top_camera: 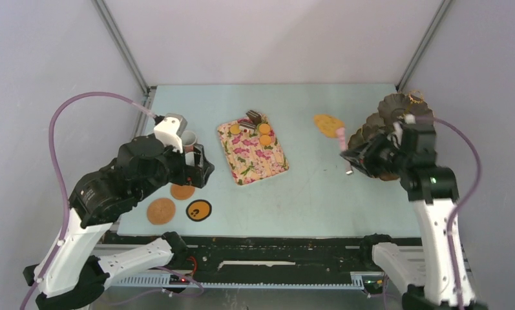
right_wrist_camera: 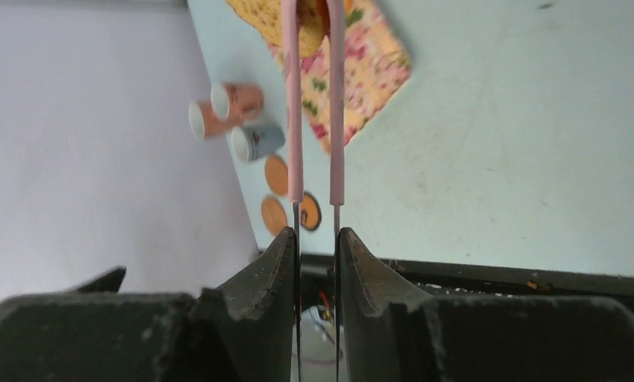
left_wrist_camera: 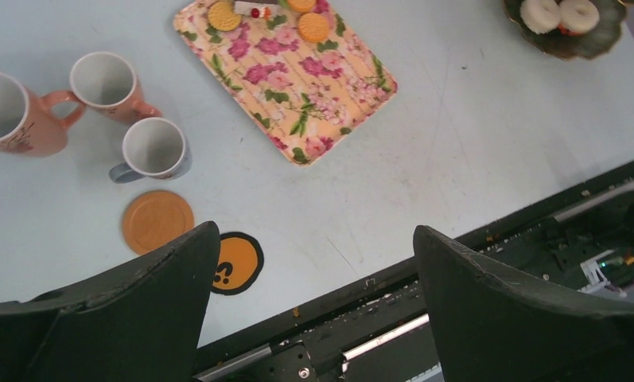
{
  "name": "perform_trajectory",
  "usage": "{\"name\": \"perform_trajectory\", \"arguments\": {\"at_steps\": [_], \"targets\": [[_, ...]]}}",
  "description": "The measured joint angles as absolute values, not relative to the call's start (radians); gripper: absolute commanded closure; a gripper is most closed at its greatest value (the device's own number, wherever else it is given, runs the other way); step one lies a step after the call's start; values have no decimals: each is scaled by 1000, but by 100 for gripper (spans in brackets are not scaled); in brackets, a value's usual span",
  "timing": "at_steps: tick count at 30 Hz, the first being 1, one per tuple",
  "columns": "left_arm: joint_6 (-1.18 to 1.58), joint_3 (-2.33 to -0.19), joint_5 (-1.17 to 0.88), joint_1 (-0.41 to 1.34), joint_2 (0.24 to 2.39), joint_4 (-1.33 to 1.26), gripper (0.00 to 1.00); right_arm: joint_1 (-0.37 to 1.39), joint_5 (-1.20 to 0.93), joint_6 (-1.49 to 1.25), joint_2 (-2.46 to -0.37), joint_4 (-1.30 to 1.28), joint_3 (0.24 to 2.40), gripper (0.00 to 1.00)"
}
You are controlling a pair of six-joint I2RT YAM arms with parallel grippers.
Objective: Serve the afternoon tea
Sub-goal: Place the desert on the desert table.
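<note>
My right gripper [right_wrist_camera: 316, 239] squeezes the pink tongs [right_wrist_camera: 293, 119] close together. Their tips sit around a biscuit [right_wrist_camera: 309, 28], between the floral tray [top_camera: 254, 161] and the stand [top_camera: 400, 108]. I think it is light and crumbly, so I pinch its edges softly. My left gripper [left_wrist_camera: 315, 235] is spread wide near the mugs [left_wrist_camera: 153, 150].

bright, even light | soft shadows | near gripper blurred

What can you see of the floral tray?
The tray is a flat rectangle with rounded corners, yellow with pink flowers and green leaves. It lies mid-table, turned at an angle. Its far end holds round biscuits and two cake slices; the rest is bare. Nothing grips it.
</note>
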State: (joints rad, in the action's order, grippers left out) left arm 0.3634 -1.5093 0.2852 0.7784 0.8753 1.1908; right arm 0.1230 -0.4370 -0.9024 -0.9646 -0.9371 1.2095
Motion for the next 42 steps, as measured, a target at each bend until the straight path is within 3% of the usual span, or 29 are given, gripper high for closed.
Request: {"name": "perform_trajectory", "arguments": {"at_steps": [4,9,28,42], "targets": [[347,-1519,305,849,884,1189,1,-102,-429,-916,-800,-1066,1150,100],[335,-1519,320,887,884,1188,1,-268,-422,-969,-736,-1169,1088,100],[287,-1514,405,928,846,1188,0,-888,-445,-822,-759,-1254,1087,100],[244,-1477,489,963,837,1191,0,-940,-542,-673,-1000,-972,1089,100]]}}
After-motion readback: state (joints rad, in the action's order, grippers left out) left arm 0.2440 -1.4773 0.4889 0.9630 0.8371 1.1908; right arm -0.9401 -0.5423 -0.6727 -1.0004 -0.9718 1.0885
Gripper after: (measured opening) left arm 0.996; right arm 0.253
